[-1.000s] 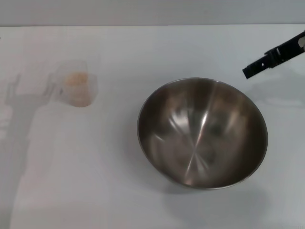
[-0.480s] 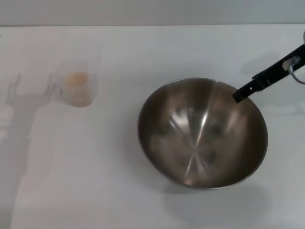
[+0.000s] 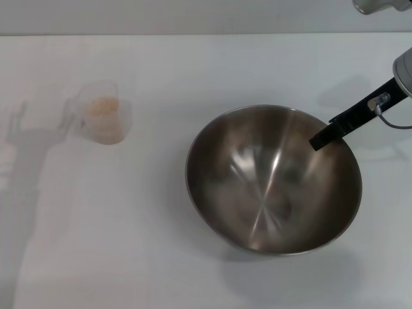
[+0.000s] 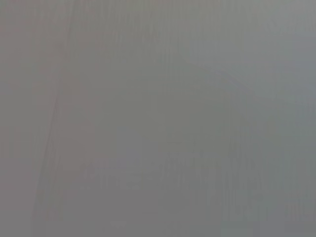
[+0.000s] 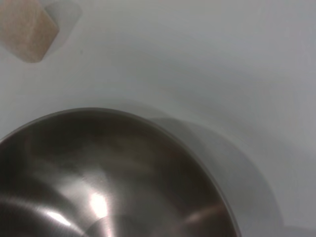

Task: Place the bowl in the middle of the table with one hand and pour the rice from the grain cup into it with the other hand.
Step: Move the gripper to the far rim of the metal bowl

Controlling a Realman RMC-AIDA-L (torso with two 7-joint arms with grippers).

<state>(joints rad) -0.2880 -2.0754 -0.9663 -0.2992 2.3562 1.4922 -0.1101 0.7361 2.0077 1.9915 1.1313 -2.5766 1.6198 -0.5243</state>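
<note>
Over the last second our right gripper (image 3: 320, 138) came down from beyond the large round stainless-steel bowl (image 3: 273, 180) until its dark tip sat over the far right rim; we could not tell whether it was open. The bowl lay right of centre on the plain white table (image 3: 193, 71), not yet gripped, we judged. The small clear plastic grain cup (image 3: 103, 119), holding pale rice (image 3: 104, 109), stood well apart to the left. Our left gripper was out of view.

Shiny grey bowl (image 3: 273, 180), pale beige rice (image 3: 104, 111) in clear grain cup (image 3: 100, 120), white table (image 3: 193, 71).
</note>
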